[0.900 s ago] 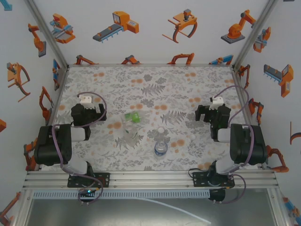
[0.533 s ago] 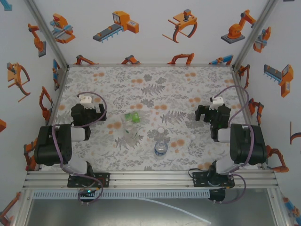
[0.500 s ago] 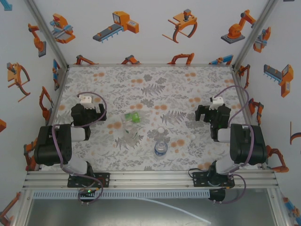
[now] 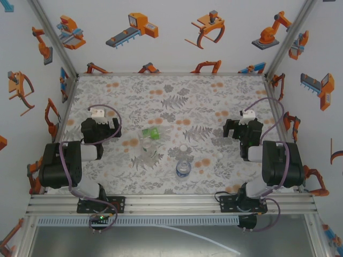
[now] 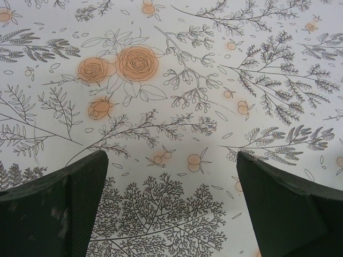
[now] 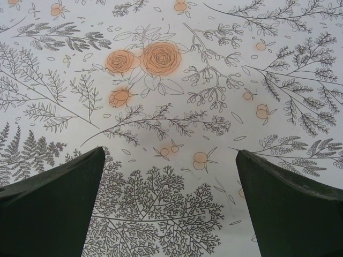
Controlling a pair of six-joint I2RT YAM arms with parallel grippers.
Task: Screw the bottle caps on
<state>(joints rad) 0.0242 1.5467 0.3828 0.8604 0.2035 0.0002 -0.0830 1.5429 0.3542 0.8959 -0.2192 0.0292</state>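
Cloth (image 4: 225, 96) over the table: flat, matt, printed with grey ferns and orange roses. Walls (image 4: 171, 48) white, with orange robot cartoons.

Bottles are clustered at mid-frame in the top view. The green-tinted bottle (image 4: 150, 134), of clear plastic, lies on its side. The second clear bottle (image 4: 148, 156) is just below it, faint against the print, its label unreadable. The blue-label bottle (image 4: 183, 168) is to the lower right. A whitish round cap (image 4: 184, 148) sits on the cloth just above the blue-label bottle.

Left gripper (image 5: 171, 155): dark, matt, wedge-shaped fingers (image 5: 53, 214) in the lower corners of its wrist view. They are spread wide with bare cloth between them, gripping nothing.

Right gripper (image 6: 170, 151): same dark wedges, spread just as wide and empty, over printed cloth.
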